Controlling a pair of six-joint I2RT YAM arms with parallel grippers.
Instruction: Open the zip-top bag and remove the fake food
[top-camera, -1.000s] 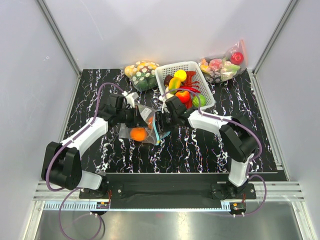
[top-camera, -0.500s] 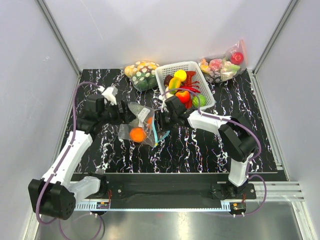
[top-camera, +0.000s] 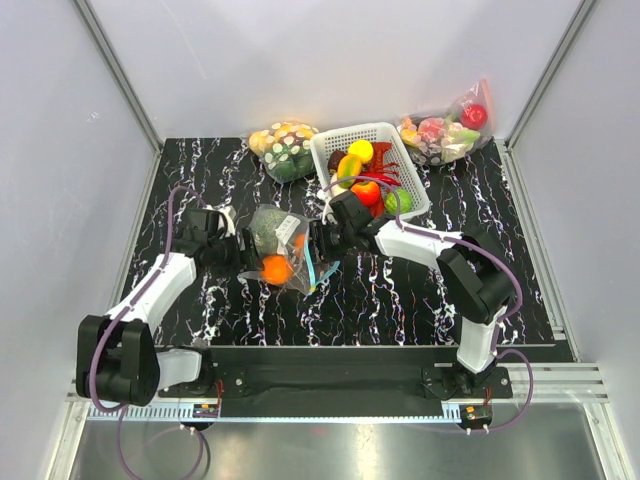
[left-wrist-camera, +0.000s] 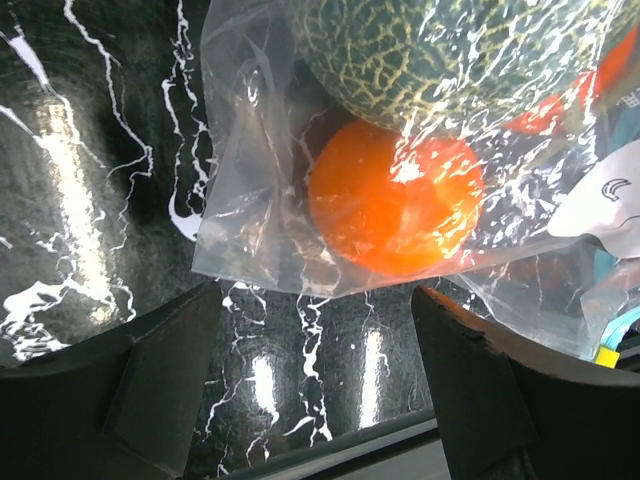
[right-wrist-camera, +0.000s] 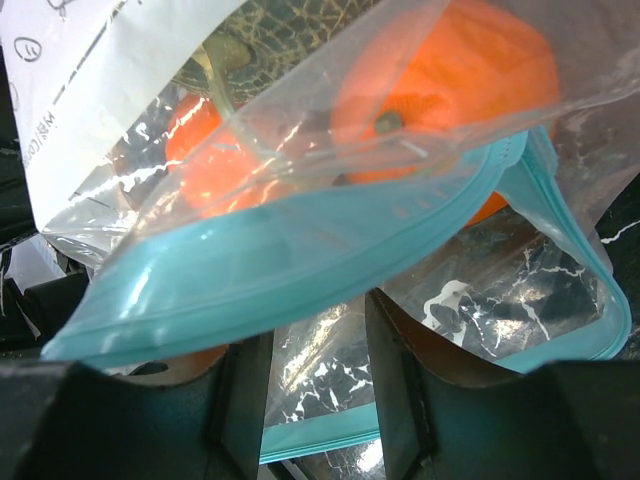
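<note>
**A:** Start at the left fingers. What do they hold?

**B:** Nothing. The left fingers (left-wrist-camera: 150, 380) are spread wide. The sealed bottom edge of the zip-top bag (left-wrist-camera: 250, 200) hangs just ahead of them and does not touch them.

**A:** And the right?

**B:** The right fingers (right-wrist-camera: 400, 420) are about half apart, right at the bag's mouth. One lip of the teal zip strip (right-wrist-camera: 300, 270) lies across their tips, and another run of it shows low in the gap. Between them I see only clear plastic and tabletop, with nothing pinched.

**A:** Where's the bag, seen from above?

**B:** On the tabletop (top-camera: 400, 290), left of centre. The left fingers are at its 9 o'clock and the right fingers at its 3 o'clock. Its mouth points toward 4 o'clock.

**A:** And the fake food (top-camera: 272, 250)?

**B:** Inside the bag. An orange fruit (left-wrist-camera: 395, 205) sits near the bottom edge, touching a green netted ball (left-wrist-camera: 450, 50), and more orange shows behind them.

**A:** Farther out?

**B:** A white basket (top-camera: 320, 165) of produce is at the bag's 1 o'clock. A spotted bag (top-camera: 283, 148) is at its 12, and a bag with a red apple (top-camera: 445, 130) sits far off toward 2.
</note>
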